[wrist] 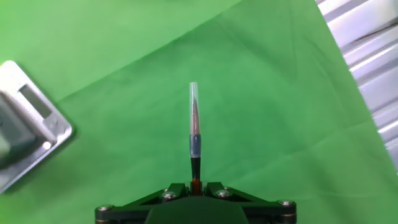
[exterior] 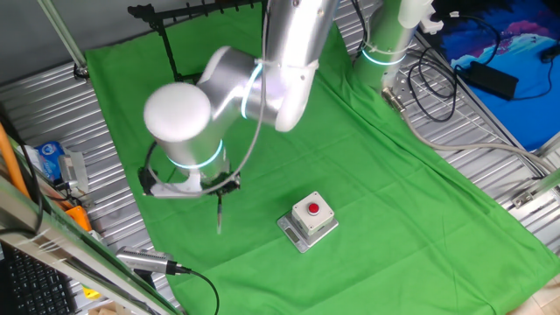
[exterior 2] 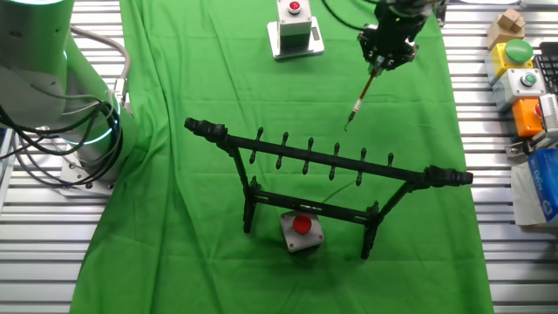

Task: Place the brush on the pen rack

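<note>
My gripper (wrist: 195,186) is shut on the brush (wrist: 194,140), which sticks out from between the jaws with its capped tip pointing away over the green cloth. In the other fixed view the gripper (exterior 2: 384,54) holds the brush (exterior 2: 362,94) tilted, tip down, above the cloth, behind the pen rack (exterior 2: 323,157). In one fixed view the brush (exterior: 219,210) hangs below the gripper (exterior: 224,185). The black pen rack stands upright on the cloth at the far edge in that view (exterior: 197,10), well away from the brush.
A grey box with a red button (exterior: 308,219) sits right of the brush; it shows at the left in the hand view (wrist: 25,134). A second red-button box (exterior 2: 301,231) lies under the rack. A silver cylinder with a black cable (exterior: 144,260) lies near the cloth's edge.
</note>
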`<state>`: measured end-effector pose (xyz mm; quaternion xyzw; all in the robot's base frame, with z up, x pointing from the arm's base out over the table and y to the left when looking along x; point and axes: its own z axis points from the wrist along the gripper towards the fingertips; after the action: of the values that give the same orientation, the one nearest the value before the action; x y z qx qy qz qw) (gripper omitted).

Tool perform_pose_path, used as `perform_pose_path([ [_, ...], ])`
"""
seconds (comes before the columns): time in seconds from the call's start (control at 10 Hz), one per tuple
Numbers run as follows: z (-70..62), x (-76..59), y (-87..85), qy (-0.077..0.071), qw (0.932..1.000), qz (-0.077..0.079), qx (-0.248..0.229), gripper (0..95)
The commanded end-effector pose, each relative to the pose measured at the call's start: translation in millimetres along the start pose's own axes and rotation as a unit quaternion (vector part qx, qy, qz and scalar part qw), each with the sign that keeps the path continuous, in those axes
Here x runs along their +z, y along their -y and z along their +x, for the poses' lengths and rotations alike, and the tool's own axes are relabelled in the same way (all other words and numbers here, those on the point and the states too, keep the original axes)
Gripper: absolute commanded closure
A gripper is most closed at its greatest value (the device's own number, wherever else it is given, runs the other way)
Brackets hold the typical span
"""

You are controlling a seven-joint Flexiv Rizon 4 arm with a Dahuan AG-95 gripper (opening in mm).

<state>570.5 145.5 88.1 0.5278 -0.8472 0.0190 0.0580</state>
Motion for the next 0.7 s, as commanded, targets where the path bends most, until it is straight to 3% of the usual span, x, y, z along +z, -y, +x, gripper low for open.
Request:
perform_pose_path([
  [0.1, 10.4, -16.4, 1.8, -0.010, 0.9999, -0.006, -0.008, 95.0],
  [0.4, 15.1, -35.5, 3.6, -0.019, 0.9997, -0.012, -0.010, 95.0],
  [0.7, 12.2, -40.3, 5.1, -0.022, 0.9996, -0.009, -0.018, 95.0],
])
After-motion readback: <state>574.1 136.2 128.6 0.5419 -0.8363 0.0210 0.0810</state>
